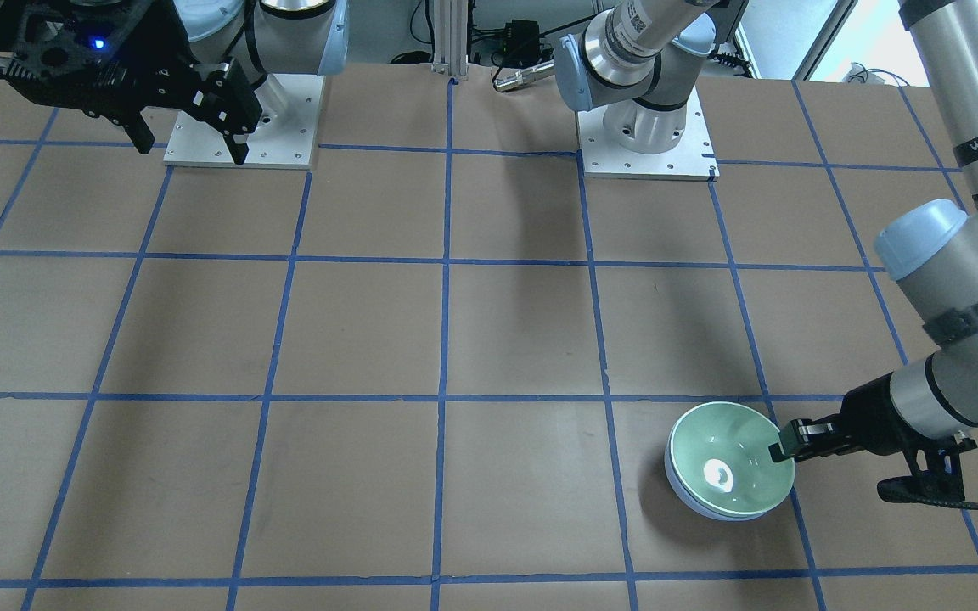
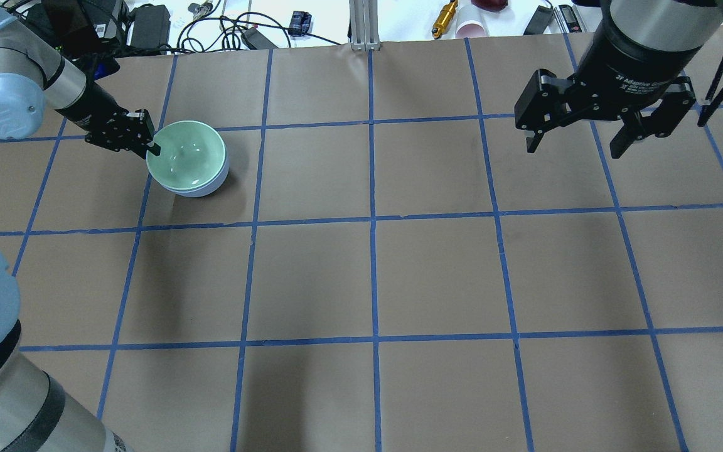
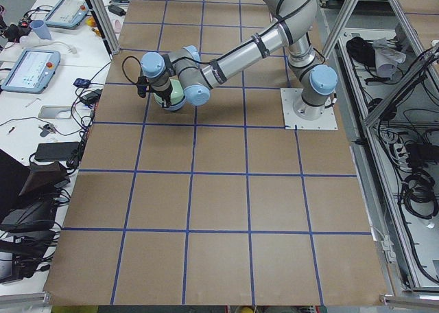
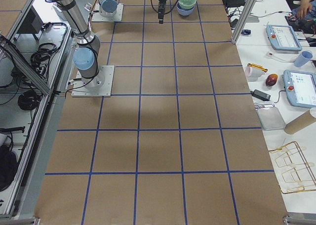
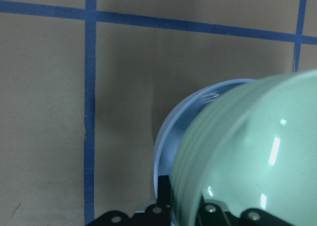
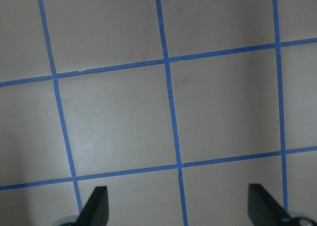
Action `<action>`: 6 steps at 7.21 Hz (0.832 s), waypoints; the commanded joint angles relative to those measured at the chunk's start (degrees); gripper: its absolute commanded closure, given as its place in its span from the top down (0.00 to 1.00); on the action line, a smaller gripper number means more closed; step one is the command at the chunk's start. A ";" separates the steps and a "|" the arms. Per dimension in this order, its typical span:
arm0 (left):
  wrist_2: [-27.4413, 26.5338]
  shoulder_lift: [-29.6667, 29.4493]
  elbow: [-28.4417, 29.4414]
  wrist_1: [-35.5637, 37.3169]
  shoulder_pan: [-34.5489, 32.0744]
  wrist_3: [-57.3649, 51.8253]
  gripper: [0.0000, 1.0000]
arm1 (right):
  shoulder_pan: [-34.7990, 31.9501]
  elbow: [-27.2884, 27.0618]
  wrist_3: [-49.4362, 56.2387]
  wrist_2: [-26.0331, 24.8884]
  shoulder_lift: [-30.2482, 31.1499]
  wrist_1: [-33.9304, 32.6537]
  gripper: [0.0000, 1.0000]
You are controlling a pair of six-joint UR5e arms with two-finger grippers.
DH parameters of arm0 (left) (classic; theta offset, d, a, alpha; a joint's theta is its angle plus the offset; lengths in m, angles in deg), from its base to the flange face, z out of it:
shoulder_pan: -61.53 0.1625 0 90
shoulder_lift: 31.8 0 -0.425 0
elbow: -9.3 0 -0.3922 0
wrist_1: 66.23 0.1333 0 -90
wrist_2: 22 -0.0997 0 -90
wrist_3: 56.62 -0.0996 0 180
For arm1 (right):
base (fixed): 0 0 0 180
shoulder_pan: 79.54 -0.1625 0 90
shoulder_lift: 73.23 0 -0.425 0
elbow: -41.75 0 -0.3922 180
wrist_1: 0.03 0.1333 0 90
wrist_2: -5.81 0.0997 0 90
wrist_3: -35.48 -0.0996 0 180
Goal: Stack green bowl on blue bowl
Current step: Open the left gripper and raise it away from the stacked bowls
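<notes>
Bowls are nested: green bowl [image 1: 731, 458] sits inside blue bowl [image 1: 682, 494], on the table [image 2: 437, 276] at the far side on the robot's left. Only a strip of the blue bowl's outer wall shows under the green rim. From overhead the green bowl looks slightly off level, the blue wall showing mainly on the side away from the gripper, though the tilt is hard to confirm.

Left gripper [image 1: 782, 447] reaches down nearly upright and pinches the green bowl's rim, one finger inside and one outside. A rim pinch is the grip that lets a bowl be lowered into another without the fingers fouling the lower bowl. The left wrist view agrees: the green wall fills the frame close against the fingers' base, with the blue rim just behind it.

Right gripper [image 2: 573, 150] hangs spread wide above bare table, well apart from both bowls, holding nothing and parked out of the way.

Judgement: the stack is essentially made. What remains is letting go of the rim and backing out without dragging the green bowl crooked.
</notes>
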 commanded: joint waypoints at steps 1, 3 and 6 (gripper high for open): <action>-0.09 0.55 0.20 -0.43 0.00 0.00 0.99 | 0.00 0.00 0.00 0.00 0.00 0.09 1.00; -5.69 3.53 0.29 -1.65 -1.75 0.26 0.99 | 0.00 -0.08 0.00 0.00 0.00 0.00 1.00; -13.89 10.55 4.06 -8.90 -11.13 2.09 1.00 | 0.00 0.00 0.00 0.00 0.00 0.00 1.00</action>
